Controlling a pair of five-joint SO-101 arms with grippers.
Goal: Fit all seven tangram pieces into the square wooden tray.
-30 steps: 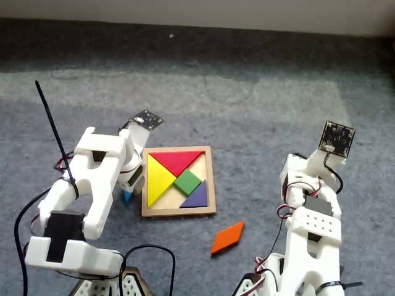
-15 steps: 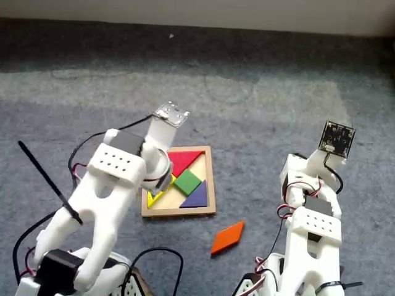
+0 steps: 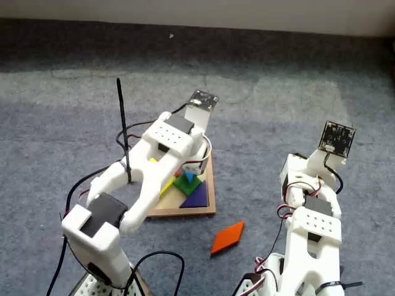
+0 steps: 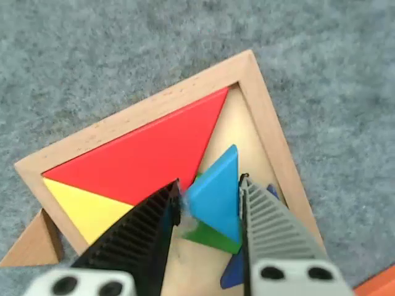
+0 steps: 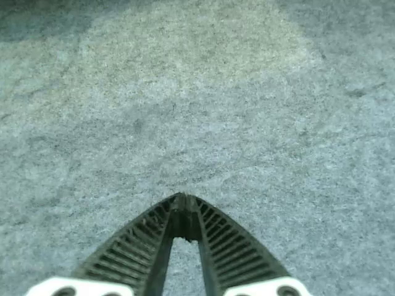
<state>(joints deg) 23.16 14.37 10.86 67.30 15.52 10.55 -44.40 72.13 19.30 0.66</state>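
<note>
The square wooden tray [image 4: 265, 117] holds a red triangle [image 4: 142, 154], a yellow triangle [image 4: 86, 206], a green square [image 4: 207, 237] and a dark purple piece [image 4: 237, 271]. My left gripper [image 4: 210, 185] is shut on a light blue triangle [image 4: 216, 194], held just over the bare part of the tray beside the red triangle. In the high view the left arm covers much of the tray [image 3: 185, 211], with the blue triangle [image 3: 188, 177] peeking out under it. My right gripper [image 5: 183, 200] is shut on nothing above bare carpet.
An orange parallelogram [image 3: 228, 237] lies on the carpet near the tray's front right corner. A tan triangle [image 4: 34, 243] lies just outside the tray's rim. The right arm [image 3: 311, 209] stands folded at the right. Grey carpet surrounds everything.
The left arm has swung from the tray's left side to over the tray, carrying the light blue triangle. The right arm has not moved.
</note>
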